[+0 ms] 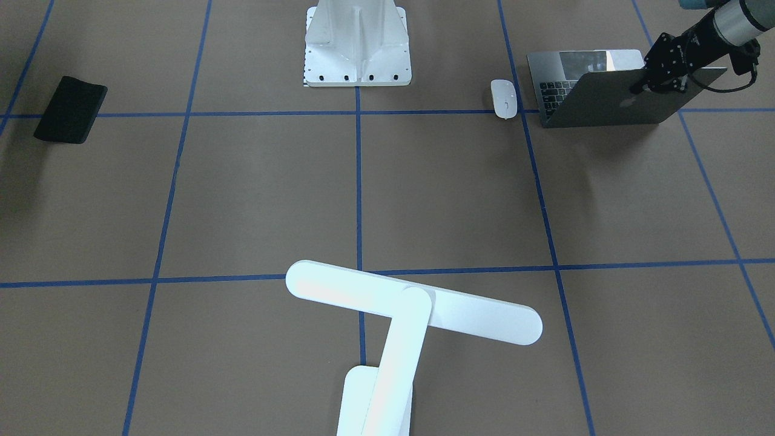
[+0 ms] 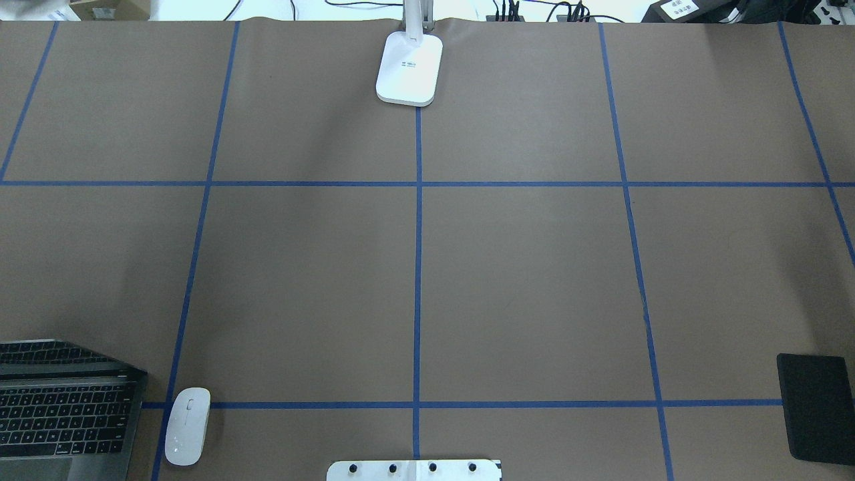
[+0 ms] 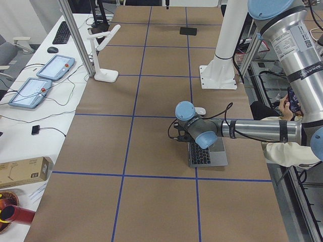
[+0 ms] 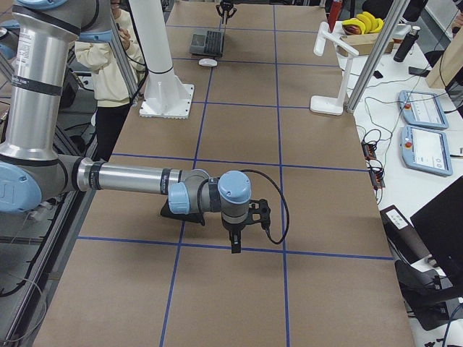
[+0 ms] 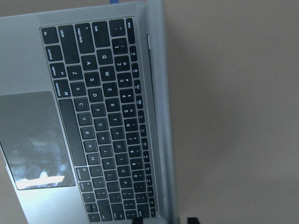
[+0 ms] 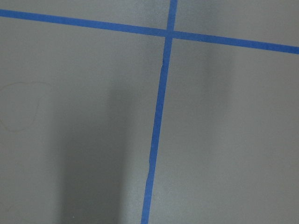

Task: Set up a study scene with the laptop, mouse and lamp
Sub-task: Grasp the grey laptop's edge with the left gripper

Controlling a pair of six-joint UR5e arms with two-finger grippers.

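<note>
The left gripper (image 1: 642, 86) meets the raised lid of the laptop (image 1: 605, 104), near the robot's left table (image 2: 521, 280) corner. The lid's edge lies between the jaws, but their grip cannot be told. The lid shows an apple logo and the keys read esc, tab, shift. The mouse (image 1: 504, 99) lies just beside it. The lamp (image 1: 412, 303) stands opposite. The right gripper (image 4: 237, 242) hangs well apart, its jaws open.

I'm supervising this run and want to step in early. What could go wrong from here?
1. The left gripper straddles only the top lid edge of the laptop, which is half open. The base is unheld, so a push may slide or tip it, or the thin edge may slip out.
2. The mouse lies close beside the laptop. If the laptop shifts that way, the mouse could be knocked.
</note>
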